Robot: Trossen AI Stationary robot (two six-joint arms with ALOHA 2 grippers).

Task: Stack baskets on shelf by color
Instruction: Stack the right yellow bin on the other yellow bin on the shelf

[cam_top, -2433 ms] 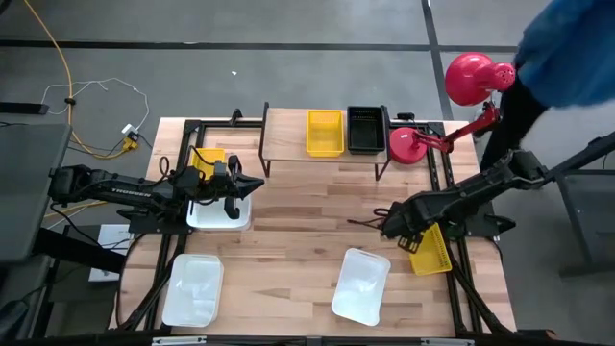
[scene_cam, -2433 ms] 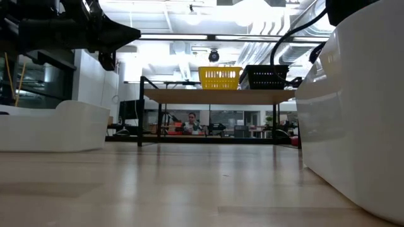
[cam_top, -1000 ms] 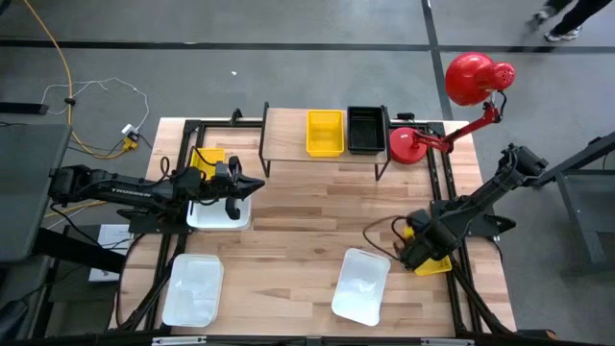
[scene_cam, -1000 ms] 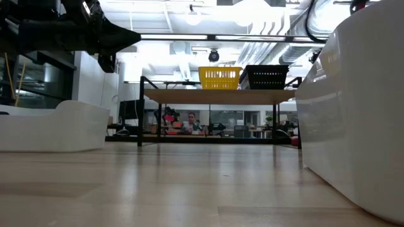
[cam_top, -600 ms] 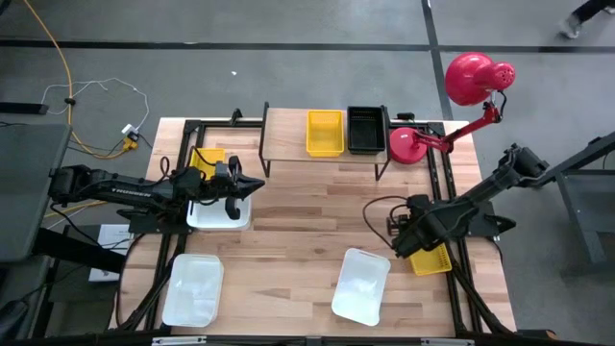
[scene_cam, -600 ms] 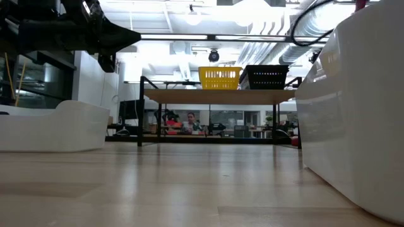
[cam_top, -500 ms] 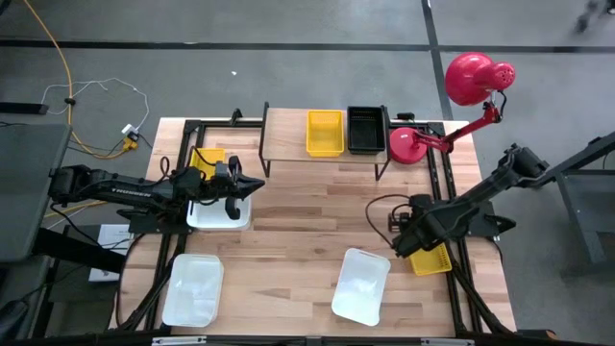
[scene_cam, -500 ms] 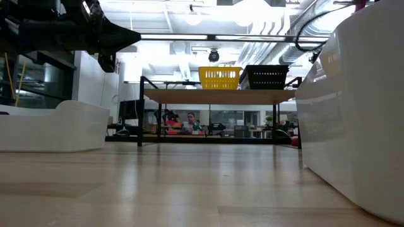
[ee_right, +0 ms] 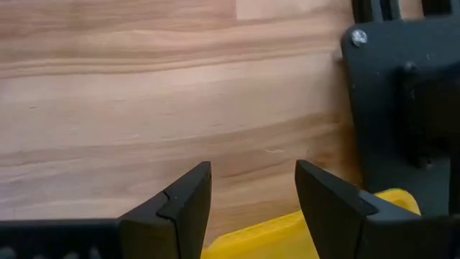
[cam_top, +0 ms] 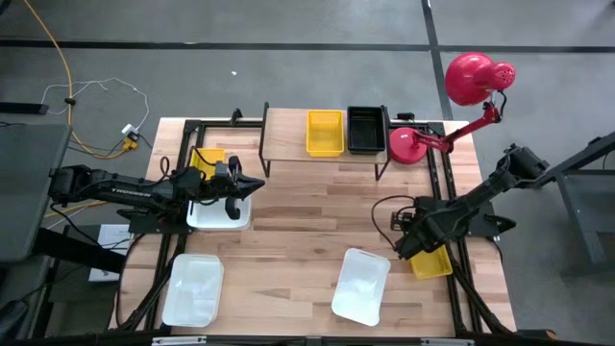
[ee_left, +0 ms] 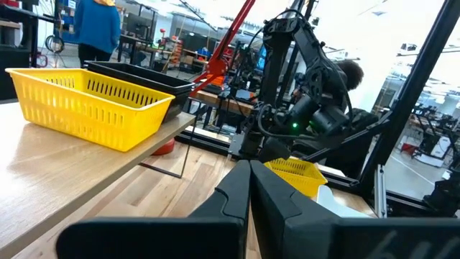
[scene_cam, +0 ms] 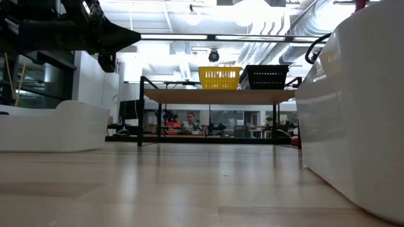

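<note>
Left gripper has its two fingers pressed together with nothing between them; its arm lies stretched out low and level from the table's left edge, pointing toward the middle, and hangs above a white basket that sits flat on the table. Just behind that arm a yellow basket shows near the table's back left. Toward the front left lies a second white basket, square to the edge. At the back centre stands the shelf, its left part bare wood, with a yellow basket and a black basket side by side on its right part, touching or nearly so. Right of the shelf sits a red lamp, its head reaching out past the table's back right corner. At the front, right of centre, a third white basket lies turned at a slant. Right gripper is low over the table's right side, its arm folded down from the right edge with the elbow raised; its fingers stand apart, holding nothing, with their tips over the back rim of another yellow basket that lies tilted by the right edge. Whether they touch that rim cannot be told.
</note>
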